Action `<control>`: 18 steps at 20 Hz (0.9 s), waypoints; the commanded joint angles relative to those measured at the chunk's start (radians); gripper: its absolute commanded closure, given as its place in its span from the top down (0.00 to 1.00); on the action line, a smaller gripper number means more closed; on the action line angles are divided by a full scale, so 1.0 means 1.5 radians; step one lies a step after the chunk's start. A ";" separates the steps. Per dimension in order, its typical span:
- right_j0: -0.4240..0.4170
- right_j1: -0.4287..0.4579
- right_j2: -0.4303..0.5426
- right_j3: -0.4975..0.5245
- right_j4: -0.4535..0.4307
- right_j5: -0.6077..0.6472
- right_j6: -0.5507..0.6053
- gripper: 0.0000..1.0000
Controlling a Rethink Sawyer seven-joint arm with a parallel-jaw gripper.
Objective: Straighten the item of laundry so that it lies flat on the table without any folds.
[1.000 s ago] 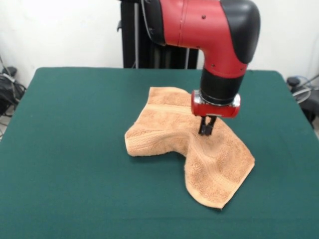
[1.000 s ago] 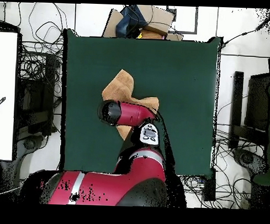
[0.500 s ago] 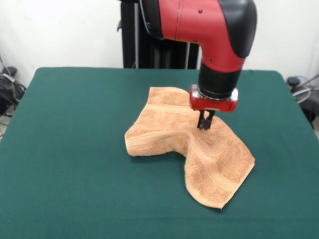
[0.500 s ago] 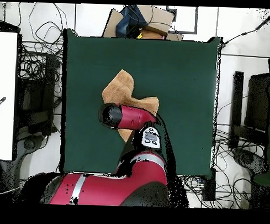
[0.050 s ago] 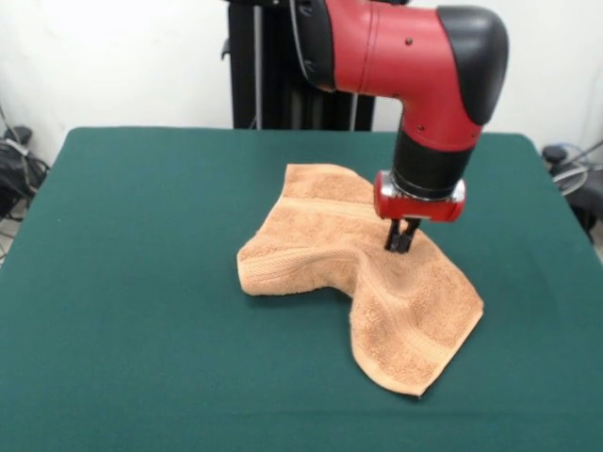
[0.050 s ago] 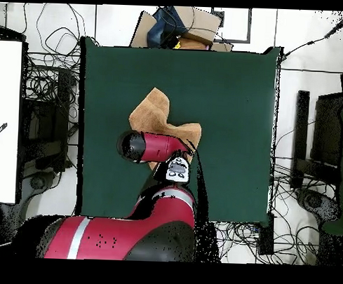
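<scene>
Near the desk's middle the crumpled towel lies folded, the closed claw touching its top, apparently mid-straightening; the next move likely needs an outward pull.

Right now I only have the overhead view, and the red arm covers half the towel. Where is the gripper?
Observer: In the front view the gripper points straight down, its tip at the towel, right of the towel's middle.
Operator: Is the towel flat under the arm?
Observer: No. A raised ridge runs from the gripper toward the camera-side edge.
Operator: And the covered end?
Observer: It spreads back to a rounded corner, all resting on the table.
</scene>
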 commanded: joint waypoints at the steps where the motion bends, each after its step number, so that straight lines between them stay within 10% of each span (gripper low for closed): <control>1: 0.007 0.092 0.052 -0.064 0.006 -0.066 0.104 0.00; 18: 0.003 0.039 0.071 0.018 -0.005 -0.066 0.104 0.00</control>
